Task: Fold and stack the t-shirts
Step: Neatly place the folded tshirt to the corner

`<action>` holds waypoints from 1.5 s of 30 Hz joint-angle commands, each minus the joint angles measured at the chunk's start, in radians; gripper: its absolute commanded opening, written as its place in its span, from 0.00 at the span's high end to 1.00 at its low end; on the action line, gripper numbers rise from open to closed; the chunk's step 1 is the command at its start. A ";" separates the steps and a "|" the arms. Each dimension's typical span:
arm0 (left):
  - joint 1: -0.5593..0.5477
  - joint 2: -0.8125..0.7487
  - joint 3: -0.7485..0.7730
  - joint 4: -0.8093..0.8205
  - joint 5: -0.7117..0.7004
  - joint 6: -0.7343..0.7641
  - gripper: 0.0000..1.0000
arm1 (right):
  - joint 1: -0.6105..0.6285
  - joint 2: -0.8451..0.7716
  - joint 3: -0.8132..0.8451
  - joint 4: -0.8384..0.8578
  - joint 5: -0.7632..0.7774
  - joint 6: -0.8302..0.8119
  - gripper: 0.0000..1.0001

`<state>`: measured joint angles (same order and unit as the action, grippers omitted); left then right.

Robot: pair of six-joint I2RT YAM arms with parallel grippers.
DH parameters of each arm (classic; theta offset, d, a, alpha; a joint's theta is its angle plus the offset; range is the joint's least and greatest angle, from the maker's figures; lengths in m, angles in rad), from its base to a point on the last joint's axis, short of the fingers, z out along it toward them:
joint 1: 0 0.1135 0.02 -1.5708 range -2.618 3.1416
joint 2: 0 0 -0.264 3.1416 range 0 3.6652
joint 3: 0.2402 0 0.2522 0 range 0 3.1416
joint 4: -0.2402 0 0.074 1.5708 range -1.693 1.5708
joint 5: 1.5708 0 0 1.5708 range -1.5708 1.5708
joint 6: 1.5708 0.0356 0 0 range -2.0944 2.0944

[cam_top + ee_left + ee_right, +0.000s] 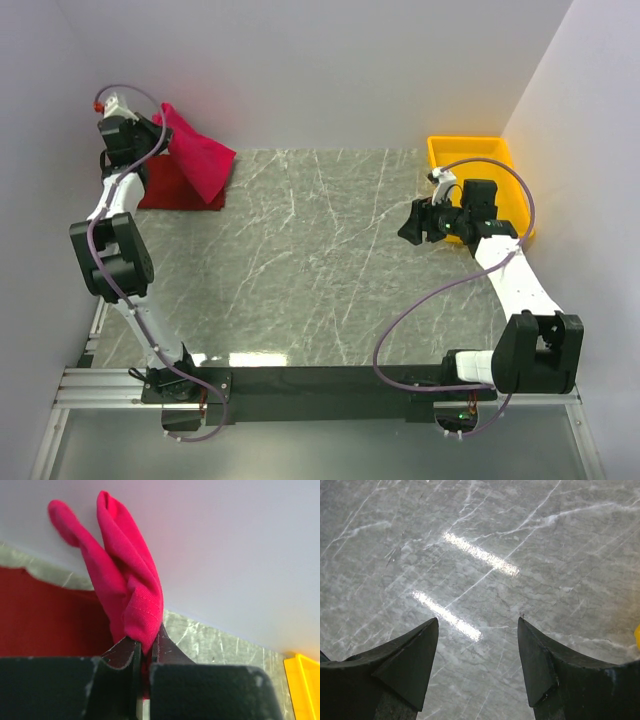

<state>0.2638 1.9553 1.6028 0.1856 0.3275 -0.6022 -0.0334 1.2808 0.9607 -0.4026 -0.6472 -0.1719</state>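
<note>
My left gripper (158,125) is at the far left corner, shut on the bright crimson t-shirt (200,152), which hangs bunched from it over the table. In the left wrist view the crimson cloth (127,587) rises from between my closed fingers (146,647). The darker red t-shirt (175,190) lies flat on the table under it and also shows in the left wrist view (45,615). My right gripper (410,228) is open and empty above bare marble at the right, its fingertips (430,630) wide apart.
A yellow plastic tray (470,150) stands at the far right corner, behind my right arm; its corner shows in the left wrist view (305,680). White walls close in the table at the back and both sides.
</note>
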 commanded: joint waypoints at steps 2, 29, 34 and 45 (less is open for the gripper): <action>0.023 -0.062 -0.104 0.153 -0.019 -0.059 0.99 | -0.010 0.011 0.010 0.041 0.007 0.003 0.29; 0.115 -0.085 -0.337 0.100 -0.241 -0.027 0.99 | -0.010 0.022 0.013 0.031 0.004 -0.001 0.29; 0.115 -0.079 -0.311 0.019 -0.294 -0.010 0.79 | -0.010 0.018 0.013 0.030 0.003 -0.001 0.29; 0.115 -0.277 -0.280 -0.142 -0.384 0.052 0.26 | -0.008 0.018 0.016 0.042 -0.020 0.006 0.29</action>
<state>0.3748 1.7828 1.2686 0.0769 -0.0319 -0.5861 -0.0334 1.3003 0.9607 -0.4030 -0.6487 -0.1719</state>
